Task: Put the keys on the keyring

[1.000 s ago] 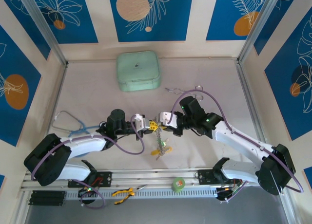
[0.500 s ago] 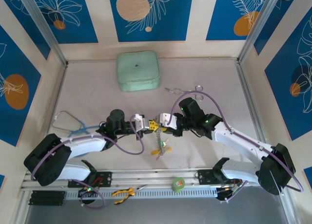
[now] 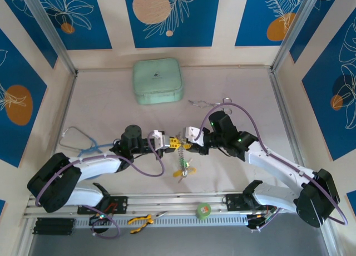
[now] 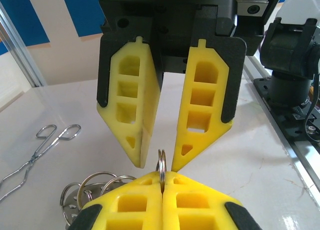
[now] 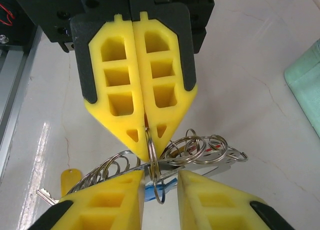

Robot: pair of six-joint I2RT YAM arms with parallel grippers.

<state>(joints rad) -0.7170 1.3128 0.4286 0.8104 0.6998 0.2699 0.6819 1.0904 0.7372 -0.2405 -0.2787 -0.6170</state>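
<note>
The keyring [image 5: 155,166], a thin silvery double-coil hoop, stands edge-on between the two grippers. My left gripper [image 4: 162,177] is shut on its rim, and it also appears as the closed yellow pair at the top of the right wrist view [image 5: 149,145]. My right gripper [image 5: 159,177] is open, its fingers [image 5: 112,200] standing on either side of the hoop without pinching it. Several small rings [image 5: 215,146] and the keys hang from the hoop, with a blue tag [image 5: 156,191] below and a yellow tag [image 5: 70,181] by the keys. From above, the bunch of keys [image 3: 183,171] trails toward the near edge.
Silver forceps [image 3: 207,104] lie behind the right arm. A mint-green case [image 3: 158,81] sits at the back. A blue-tubed stethoscope [image 3: 78,140] is at the left. A green tape roll [image 3: 204,210] and yellow pliers [image 3: 142,221] rest on the front rail.
My right gripper has gone from shut to open, letting go of the hoop, and its arm has shifted slightly right. The left gripper has kept its grip.
</note>
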